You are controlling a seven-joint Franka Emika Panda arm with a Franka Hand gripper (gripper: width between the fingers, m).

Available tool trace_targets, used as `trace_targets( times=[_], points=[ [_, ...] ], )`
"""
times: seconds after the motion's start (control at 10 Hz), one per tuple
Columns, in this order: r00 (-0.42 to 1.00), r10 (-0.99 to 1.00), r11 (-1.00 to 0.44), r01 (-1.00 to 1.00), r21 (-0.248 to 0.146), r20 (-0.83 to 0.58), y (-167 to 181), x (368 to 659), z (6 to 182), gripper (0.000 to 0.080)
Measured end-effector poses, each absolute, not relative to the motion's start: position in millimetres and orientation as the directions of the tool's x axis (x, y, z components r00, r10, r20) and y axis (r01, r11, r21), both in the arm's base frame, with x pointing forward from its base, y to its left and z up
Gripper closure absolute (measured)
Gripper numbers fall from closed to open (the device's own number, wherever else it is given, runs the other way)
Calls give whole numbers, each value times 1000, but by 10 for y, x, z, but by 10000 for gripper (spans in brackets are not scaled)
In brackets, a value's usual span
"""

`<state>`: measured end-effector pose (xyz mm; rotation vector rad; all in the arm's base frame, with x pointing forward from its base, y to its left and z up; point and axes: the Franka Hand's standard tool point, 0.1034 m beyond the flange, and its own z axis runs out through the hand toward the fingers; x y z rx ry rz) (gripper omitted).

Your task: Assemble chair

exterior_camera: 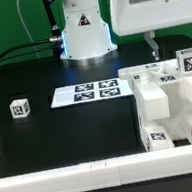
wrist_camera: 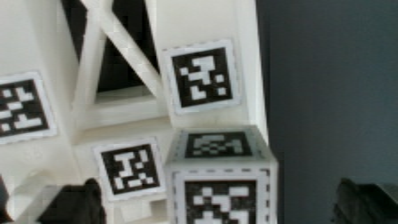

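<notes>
Nearest the camera in the exterior view, a white border rail [exterior_camera: 97,175] ran along the bottom edge. Just behind it, lower right, sat the chair parts [exterior_camera: 157,99], a cluster of glossy white blocks cut off by the right edge. A small tagged block [exterior_camera: 20,108] sat alone at mid-left, and the marker board [exterior_camera: 88,90] lay flat in the middle. The tags were all just black-and-white square patterns, not legible as writing. The gripper [exterior_camera: 154,48] hung over the cluster, upper right. Only the wrist view really showed its dark fingers [wrist_camera: 71,205], which were spread wide either side of a tagged block, not touching it, holding nothing. Furthest back was the robot base [exterior_camera: 84,33], with a triangle sticker too small to make out.
</notes>
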<state>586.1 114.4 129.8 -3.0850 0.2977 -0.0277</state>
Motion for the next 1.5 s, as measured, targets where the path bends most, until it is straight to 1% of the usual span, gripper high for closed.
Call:
trace_targets(
  times=[0.2, 0.3, 0.5, 0.7, 0.8, 1.4, 1.5],
  points=[
    [978, -208, -977, -207, -44, 13, 1139, 5862, 1298, 423],
    [977, -211, -977, -210, -44, 13, 1139, 5863, 1299, 527],
    [922, -388, -921, -388, -47, 4, 1141, 5862, 1297, 525],
    [865, -502, -864, -501, -47, -2, 1141, 5862, 1297, 525],
    [815, -579, -814, -578, -46, -6, 1142, 5862, 1296, 525],
    [573, -819, -572, -819, -42, -22, 1146, 5860, 1293, 524],
    [486, -874, -485, -874, -40, -27, 1148, 5860, 1292, 524]
  ],
)
